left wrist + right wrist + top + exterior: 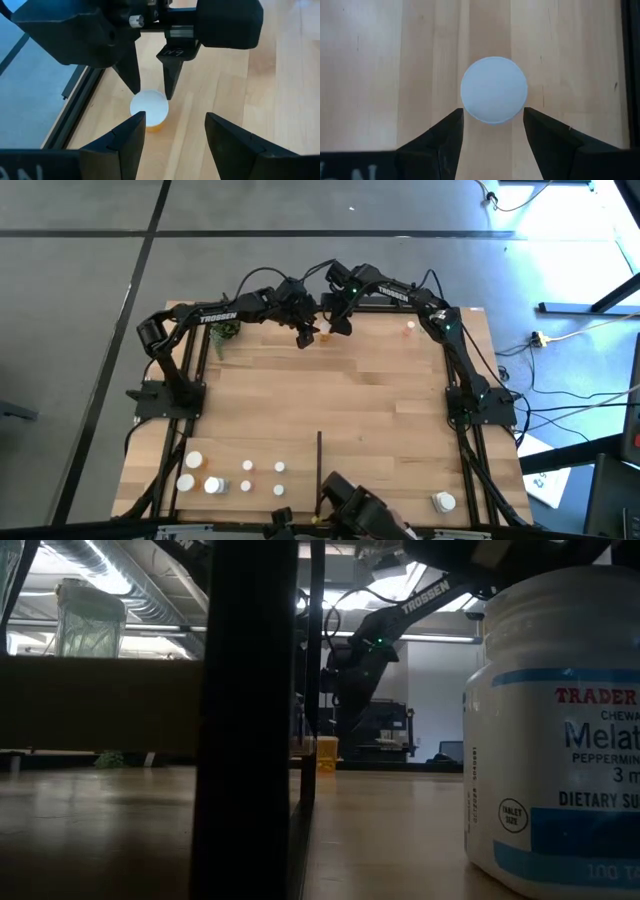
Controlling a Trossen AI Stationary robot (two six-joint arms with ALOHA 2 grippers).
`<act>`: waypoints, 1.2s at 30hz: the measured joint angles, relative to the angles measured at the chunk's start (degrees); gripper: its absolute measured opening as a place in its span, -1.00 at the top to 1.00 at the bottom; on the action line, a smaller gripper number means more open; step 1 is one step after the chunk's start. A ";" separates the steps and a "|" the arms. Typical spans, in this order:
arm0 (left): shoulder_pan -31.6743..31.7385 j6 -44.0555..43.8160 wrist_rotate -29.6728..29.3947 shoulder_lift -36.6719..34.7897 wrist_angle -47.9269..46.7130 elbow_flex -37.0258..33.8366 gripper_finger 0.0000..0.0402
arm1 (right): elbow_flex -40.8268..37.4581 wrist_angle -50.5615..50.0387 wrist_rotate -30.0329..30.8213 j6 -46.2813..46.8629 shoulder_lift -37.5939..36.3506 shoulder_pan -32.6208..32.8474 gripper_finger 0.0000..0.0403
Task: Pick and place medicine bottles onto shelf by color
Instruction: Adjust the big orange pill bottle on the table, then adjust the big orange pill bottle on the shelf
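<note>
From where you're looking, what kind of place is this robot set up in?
Probably a lab or workshop, not a home. The light-wood plank table with black metal rails stands on a bare grey tiled floor, loose cables trail beside it, and the low view shows silver ceiling ducting and strip lights.

Both grippers flank an orange bottle.

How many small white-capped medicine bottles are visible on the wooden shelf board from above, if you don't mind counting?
10: seven clustered at the near-left corner, one near-right, one orange between both grippers at the far edge, one far-right. The near-edge camera mount may hide others.
</note>
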 joint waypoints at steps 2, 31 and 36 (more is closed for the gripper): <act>0.00 0.00 0.00 0.00 -0.01 0.00 0.01 | 0.03 -0.72 0.06 -0.01 0.00 0.00 -0.03; -1.13 0.15 0.00 -0.02 -0.16 0.00 0.01 | 16.13 -31.14 -10.58 -3.16 -9.37 -5.99 -0.03; -1.60 -1.11 -0.20 0.22 -0.03 0.00 0.01 | 16.13 -31.13 -6.26 -1.18 -13.14 -6.54 -0.03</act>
